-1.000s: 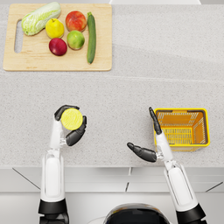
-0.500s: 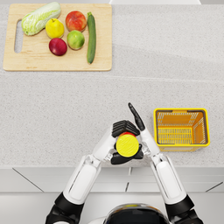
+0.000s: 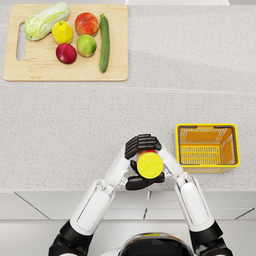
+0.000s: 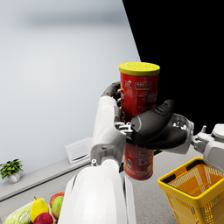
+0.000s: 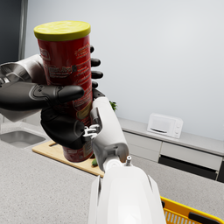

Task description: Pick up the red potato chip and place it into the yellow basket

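Observation:
The red potato chip can (image 3: 150,165), seen from above by its yellow lid, stands upright in the air over the counter's near edge, just left of the yellow basket (image 3: 206,127). Both hands hold it. My left hand (image 3: 142,145) wraps its fingers around the far side. My right hand (image 3: 145,182) grips lower down on the near side. In the left wrist view the can (image 4: 139,94) is clasped by the right hand (image 4: 157,127), with the basket (image 4: 197,188) below it. In the right wrist view my right hand (image 5: 65,127) clutches the can (image 5: 65,65).
A wooden cutting board (image 3: 65,75) lies at the far left with a cabbage (image 3: 46,20), a cucumber (image 3: 104,42) and several round fruits. The counter's front edge (image 3: 100,191) runs just under the hands. The basket holds nothing.
The left hand has carried the can from the left to the middle, beside the basket. The right hand has swung in and closed on the can too.

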`<state>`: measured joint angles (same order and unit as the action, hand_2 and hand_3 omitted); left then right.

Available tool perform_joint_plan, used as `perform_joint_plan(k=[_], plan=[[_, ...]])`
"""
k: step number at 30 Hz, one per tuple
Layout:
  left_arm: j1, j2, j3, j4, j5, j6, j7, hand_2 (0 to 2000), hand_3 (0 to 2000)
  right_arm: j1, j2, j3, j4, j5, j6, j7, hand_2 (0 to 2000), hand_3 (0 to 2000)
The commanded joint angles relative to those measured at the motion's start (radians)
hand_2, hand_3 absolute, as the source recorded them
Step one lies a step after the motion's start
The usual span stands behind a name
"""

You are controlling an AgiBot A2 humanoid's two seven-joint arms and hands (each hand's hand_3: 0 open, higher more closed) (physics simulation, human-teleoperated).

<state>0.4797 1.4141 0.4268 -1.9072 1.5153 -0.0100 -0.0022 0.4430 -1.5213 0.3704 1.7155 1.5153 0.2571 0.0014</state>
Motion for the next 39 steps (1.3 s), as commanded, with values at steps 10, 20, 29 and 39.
perform_joint_plan(k=[10, 20, 29, 39], plan=[[-0.010, 0.001, -0.649, 0.041, -0.003, 0.008, 0.002, 0, 0, 0.158, -0.020, -0.506, -0.027, -0.002, -0.035, -0.159, 2000, 2000], [-0.027, 0.003, -0.626, 0.087, -0.003, 0.010, 0.002, 0, 0, -0.017, -0.044, -0.528, -0.045, -0.002, -0.053, -0.343, 639, 1673], [0.136, -0.038, -0.593, 0.186, -0.003, 0.010, 0.002, 0, 0, 0.172, 0.053, -0.532, 0.048, -0.003, -0.242, -0.049, 0, 0], [0.116, -0.032, -0.604, 0.226, -0.003, 0.010, 0.002, 0, 0, 0.110, 0.031, -0.587, 0.021, -0.003, -0.257, -0.003, 0, 0]])
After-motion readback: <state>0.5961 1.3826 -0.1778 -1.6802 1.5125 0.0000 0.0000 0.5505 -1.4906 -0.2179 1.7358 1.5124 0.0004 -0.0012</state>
